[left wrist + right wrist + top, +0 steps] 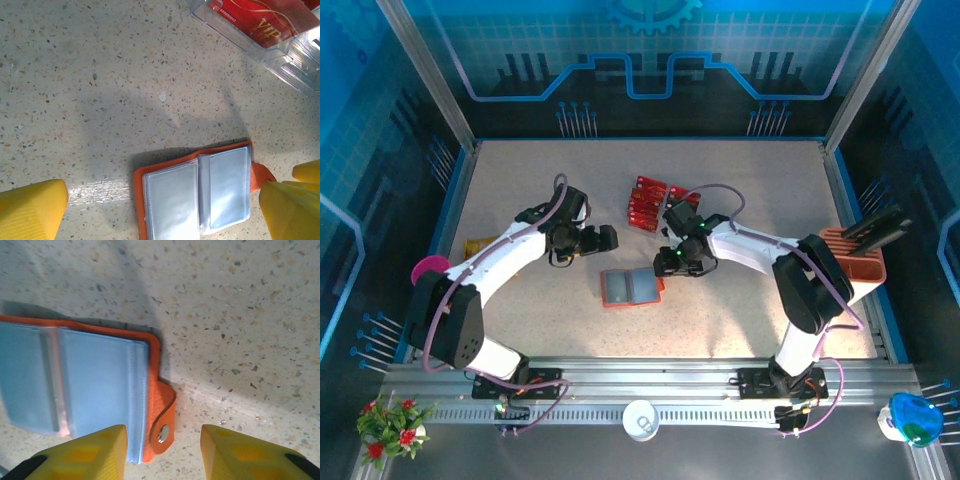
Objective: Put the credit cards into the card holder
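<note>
- The card holder (pixel 632 287) lies open and flat on the tabletop (pixel 550 180), grey pockets up, between the two arms. No card is in it yet, as far as I can tell.
- The credit cards (pixel 260 22) sit in a clear tray (pixel 225 31) just beyond the holder, red faces up, apart from both sets of jaws.
- Risk: the right jaws straddle the holder's snap tab (pixel 162 422). If they close off-centre they could nip only the tab's edge, and the light holder would likely skid or pivot on the smooth tabletop.
- Risk: a pull on the tab could fold the holder half shut and hide the pockets from any card that comes.
- Risk: the cards look thin and slick and lie inside the tray's walls, so a pinch there may slip or drag the tray along.
- Right arm (pixel 760 250): it reaches inward across the tabletop, wrist bent down at the holder's right edge. Its jaws are partly spread with one yellow finger (pixel 80 455) over the pocket edge, and they pinch nothing.
- Left arm (pixel 510 255): it is bent at the elbow with the wrist aimed toward the holder from the left, above the tabletop. Its jaws are spread wide and hold nothing.
</note>
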Tool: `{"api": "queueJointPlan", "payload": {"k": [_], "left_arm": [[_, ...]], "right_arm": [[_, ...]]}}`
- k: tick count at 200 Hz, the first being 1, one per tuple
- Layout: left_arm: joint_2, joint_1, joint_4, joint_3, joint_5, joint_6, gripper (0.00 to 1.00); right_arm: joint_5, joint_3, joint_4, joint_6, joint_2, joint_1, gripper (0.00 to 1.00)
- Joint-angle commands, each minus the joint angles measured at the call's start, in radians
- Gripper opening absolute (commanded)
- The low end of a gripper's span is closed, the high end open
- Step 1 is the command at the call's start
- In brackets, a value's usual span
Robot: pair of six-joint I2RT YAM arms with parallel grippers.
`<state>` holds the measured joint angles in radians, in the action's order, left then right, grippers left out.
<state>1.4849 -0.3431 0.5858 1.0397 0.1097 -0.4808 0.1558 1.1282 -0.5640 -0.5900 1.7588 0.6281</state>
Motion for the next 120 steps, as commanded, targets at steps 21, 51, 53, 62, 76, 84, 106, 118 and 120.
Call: {"api": "queueJointPlan", "payload": {"k": [21, 51, 53, 62, 76, 84, 106, 118, 120], "left_arm": [[0.028, -0.009, 0.003, 0.033, 0.036, -0.010, 0.99], [0.047, -0.026, 0.000, 0.040, 0.036, -0.011, 0.99], [0.049, -0.026, -0.001, 0.040, 0.036, -0.012, 0.99], [0.055, -0.032, -0.002, 0.043, 0.035, -0.013, 0.99], [0.064, -0.041, -0.006, 0.046, 0.036, -0.015, 0.99], [0.070, -0.046, -0.007, 0.049, 0.037, -0.015, 0.99], [0.087, -0.056, -0.012, 0.056, 0.037, -0.016, 0.99], [0.095, -0.058, -0.015, 0.060, 0.038, -0.016, 0.99], [0.098, -0.058, -0.016, 0.060, 0.039, -0.016, 0.99]], "right_arm": [[-0.006, 0.043, -0.018, 0.015, 0.076, 0.009, 0.39], [-0.016, 0.064, -0.016, 0.015, 0.100, 0.000, 0.14], [-0.017, 0.064, -0.016, 0.015, 0.100, -0.001, 0.12], [-0.020, 0.061, -0.013, 0.013, 0.097, -0.009, 0.03], [-0.025, 0.051, -0.011, 0.010, 0.086, -0.023, 0.00], [-0.030, 0.040, -0.011, 0.010, 0.076, -0.033, 0.00], [-0.039, 0.005, -0.008, 0.007, 0.049, -0.065, 0.00], [-0.044, -0.016, -0.005, 0.006, 0.031, -0.082, 0.00], [-0.044, -0.020, -0.004, 0.006, 0.028, -0.085, 0.00]]}}
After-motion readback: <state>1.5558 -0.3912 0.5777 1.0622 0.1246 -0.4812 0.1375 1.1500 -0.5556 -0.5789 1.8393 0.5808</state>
